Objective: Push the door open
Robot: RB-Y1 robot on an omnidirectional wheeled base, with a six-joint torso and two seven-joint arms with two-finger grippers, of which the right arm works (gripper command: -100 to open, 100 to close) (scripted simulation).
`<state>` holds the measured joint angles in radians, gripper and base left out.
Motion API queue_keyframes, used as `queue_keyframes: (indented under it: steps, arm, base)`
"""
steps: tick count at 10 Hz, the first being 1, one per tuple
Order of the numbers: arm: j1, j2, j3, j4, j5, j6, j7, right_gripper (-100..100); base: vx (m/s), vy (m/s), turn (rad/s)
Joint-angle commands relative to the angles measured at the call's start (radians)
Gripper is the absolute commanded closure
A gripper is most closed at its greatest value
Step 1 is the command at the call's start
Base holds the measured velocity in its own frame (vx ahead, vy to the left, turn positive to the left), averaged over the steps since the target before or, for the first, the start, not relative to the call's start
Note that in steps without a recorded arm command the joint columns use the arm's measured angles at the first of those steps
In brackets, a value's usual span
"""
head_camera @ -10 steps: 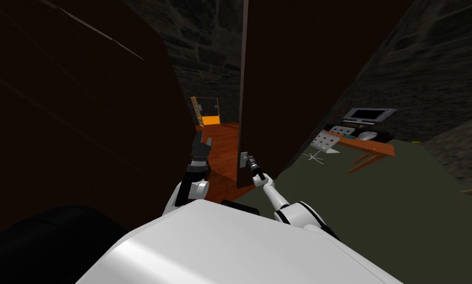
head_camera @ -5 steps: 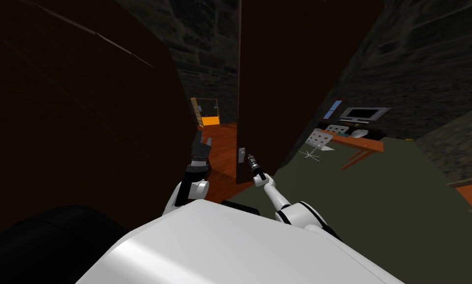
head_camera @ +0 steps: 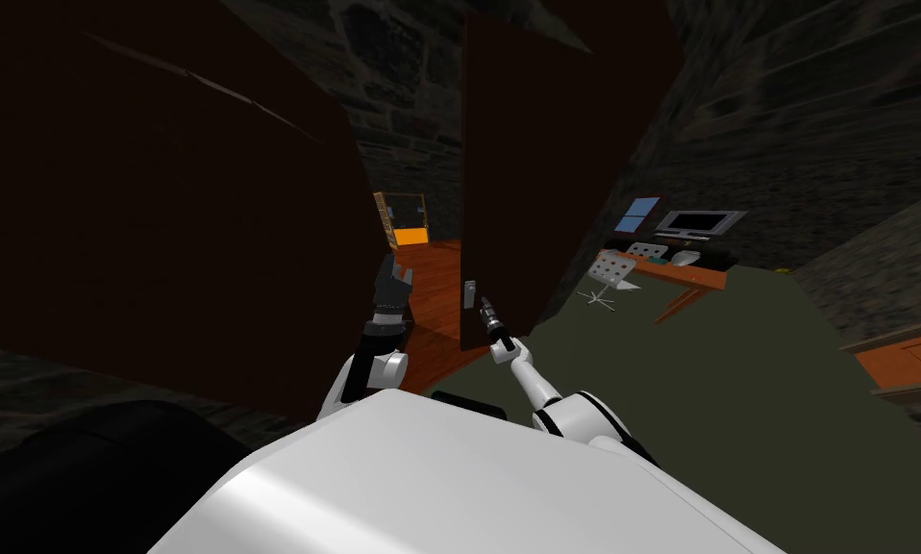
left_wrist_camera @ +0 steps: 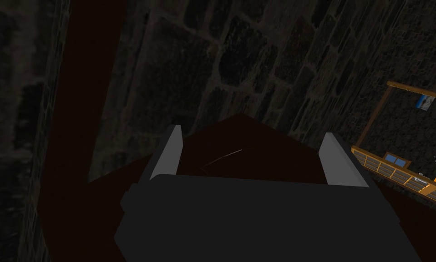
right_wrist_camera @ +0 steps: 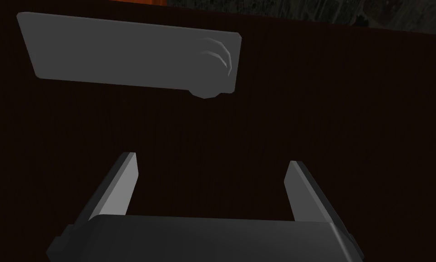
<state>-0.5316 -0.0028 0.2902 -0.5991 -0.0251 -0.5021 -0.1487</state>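
The dark brown door [head_camera: 535,144] stands partly open just ahead of me, its edge toward me. A grey handle plate [head_camera: 469,293] sits near that edge. In the right wrist view the plate [right_wrist_camera: 121,54] and its round knob [right_wrist_camera: 212,73] lie just beyond my right gripper [right_wrist_camera: 212,182], apart from it. The fingers [right_wrist_camera: 117,191] stand open with only the door face [right_wrist_camera: 349,113] between them. In the head view the right gripper [head_camera: 487,310] is a little right of the plate. My left gripper [head_camera: 392,279] is raised in the gap left of the door, open and holding nothing [left_wrist_camera: 253,145].
A big dark brown panel [head_camera: 161,192] closes off my left side. Through the gap lie an orange wooden floor [head_camera: 439,279] and an orange cabinet [head_camera: 406,226]. On the right, a desk [head_camera: 684,271] with a monitor and a white chair [head_camera: 610,274] stand on dark green floor [head_camera: 737,365].
My right gripper has opened and let go of the handle, now slightly back from it. I have backed away from the door, uncovering more of the room on the right.
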Motion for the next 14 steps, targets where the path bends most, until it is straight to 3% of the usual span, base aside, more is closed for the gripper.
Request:
queue_keyframes:
  steps: [1, 2, 5, 7, 10, 11, 12, 14]
  arm:
    - [0.0, 0.0, 0.0, 0.0, 0.0, 0.0, 0.0, -100]
    - [0.003, -0.023, -0.003, -0.002, -0.001, -0.001, 0.003, -100]
    - [0.005, -0.035, -0.008, -0.001, -0.002, -0.008, 0.007, -100]
    - [0.006, -0.032, -0.012, 0.0, -0.002, -0.012, 0.01, -100]
    - [0.008, -0.006, -0.017, 0.001, -0.003, -0.018, 0.015, -100]
    - [0.015, -0.013, -0.015, -0.014, -0.002, -0.009, 0.015, -100]
    - [0.015, -0.013, -0.015, -0.014, -0.002, -0.009, 0.015, 100]
    - [0.015, -0.013, -0.015, -0.014, -0.002, -0.009, 0.015, 100]
  base:
    - [-0.048, -0.002, -0.001]
    - [0.108, 0.044, 0.029]
    - [0.18, 0.082, 0.017]
    - [0.176, 0.095, 0.02]
    - [0.16, 0.091, 0.017]
    - [0.068, 0.035, 0.001]
    - [-0.011, -0.003, -0.002]
    - [-0.021, -0.013, 0.006]
